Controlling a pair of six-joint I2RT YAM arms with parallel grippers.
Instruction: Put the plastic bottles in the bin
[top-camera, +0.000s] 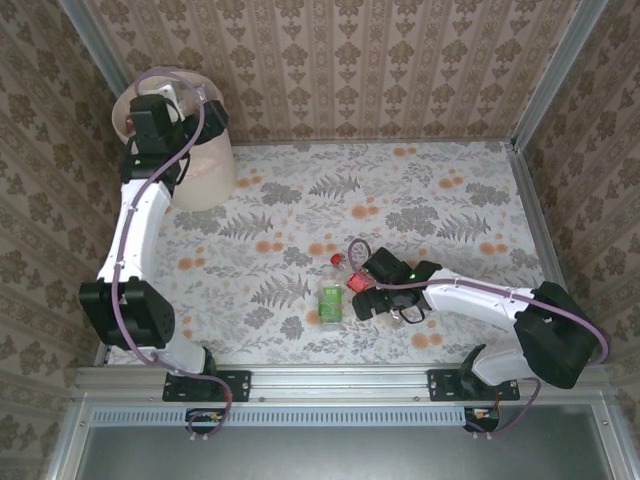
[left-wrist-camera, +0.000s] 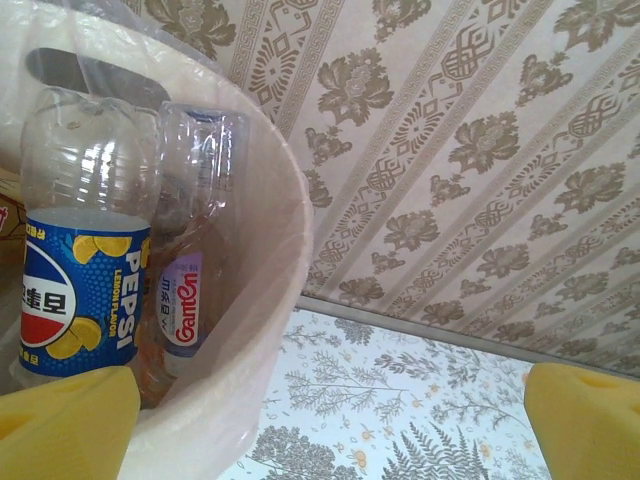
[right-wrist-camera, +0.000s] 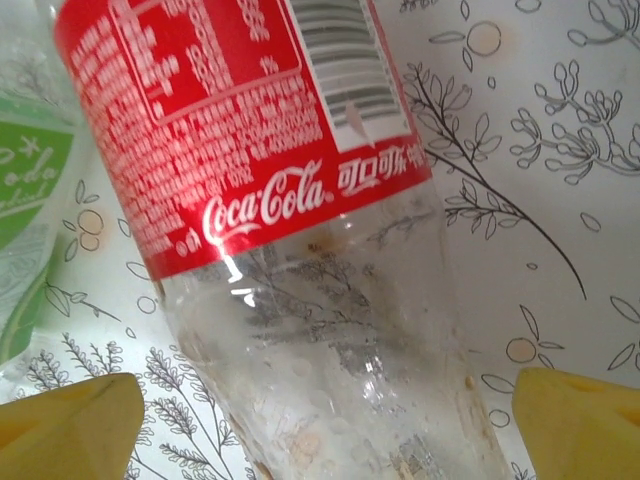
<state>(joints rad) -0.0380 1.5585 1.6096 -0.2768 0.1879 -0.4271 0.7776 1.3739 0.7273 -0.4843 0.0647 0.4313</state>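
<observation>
Surface: a table (top-camera: 450, 200) under a pale cloth printed with ferns and orange blossoms, closed in by damask wallpaper (top-camera: 350, 60).
Bin: the beige bin (top-camera: 205, 165) stands at the table's far left corner, against the wallpaper.
Inside the bin: a Pepsi bottle (left-wrist-camera: 80, 290) with a blue label and a lilac-labelled bottle (left-wrist-camera: 185, 290) lie side by side against the inner wall.
On the cloth: a Coca-Cola bottle (right-wrist-camera: 250, 150) with a red label lies near the middle of the table. A green-labelled bottle (top-camera: 330, 295) lies just beside it.
Left gripper (left-wrist-camera: 330, 430): over the bin's rim, jaws spread wide with nothing between them.
Right gripper (right-wrist-camera: 330, 420): low over the Coca-Cola bottle, jaws apart on either side of its clear body, a sliver of cloth showing at each side.
</observation>
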